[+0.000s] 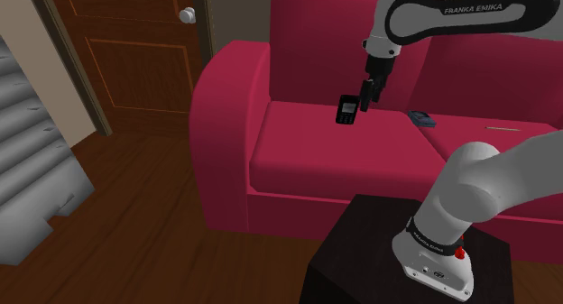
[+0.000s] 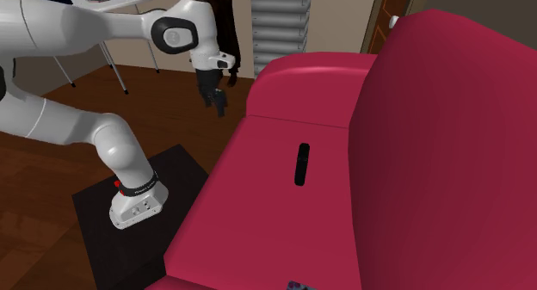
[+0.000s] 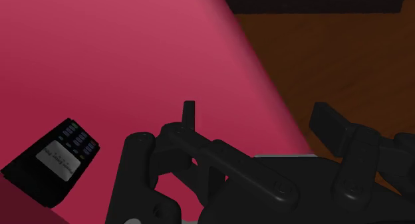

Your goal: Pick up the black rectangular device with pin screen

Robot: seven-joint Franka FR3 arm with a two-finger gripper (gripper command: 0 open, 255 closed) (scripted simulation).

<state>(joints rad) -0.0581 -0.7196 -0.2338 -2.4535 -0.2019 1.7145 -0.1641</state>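
black device (image 1: 346, 110) with little screen and keys, standing upright on the red sofa (image 1: 298, 153), seat cushion at the shoulder view's left, gripper (image 1: 365, 98) in the air nearby, not touching, jaws wide apart, holding nothing

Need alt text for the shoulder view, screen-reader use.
A white robot arm reaches over a red sofa, its black gripper hanging just right of a black keypad device on the seat, not holding it. A small dark object lies further right; a brown door is behind.
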